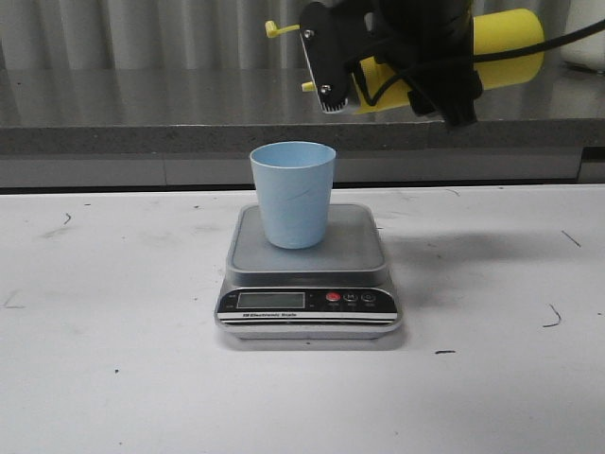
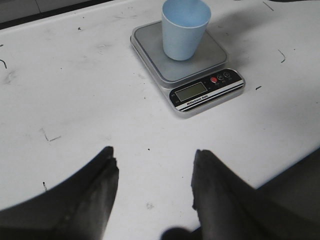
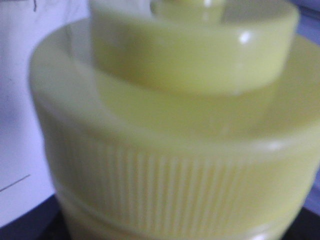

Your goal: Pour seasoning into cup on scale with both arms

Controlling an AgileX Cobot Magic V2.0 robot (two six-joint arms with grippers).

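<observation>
bottle [image 1: 506, 43] lies tipped sideways in the right pincer [image 1: 378, 71], gripped above and to the right of the cup [image 1: 293, 194] on the scale [image 1: 309, 284]. left pincer [image 2: 152, 187] hangs open over the counter [image 1: 113, 359]. nozzle sits off the rim, so seasoning may miss.

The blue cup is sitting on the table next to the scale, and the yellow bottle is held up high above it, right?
Not quite. The blue cup stands on the scale platform, not beside it on the table; the front view shows this. The yellow bottle is indeed held high above it.
</observation>
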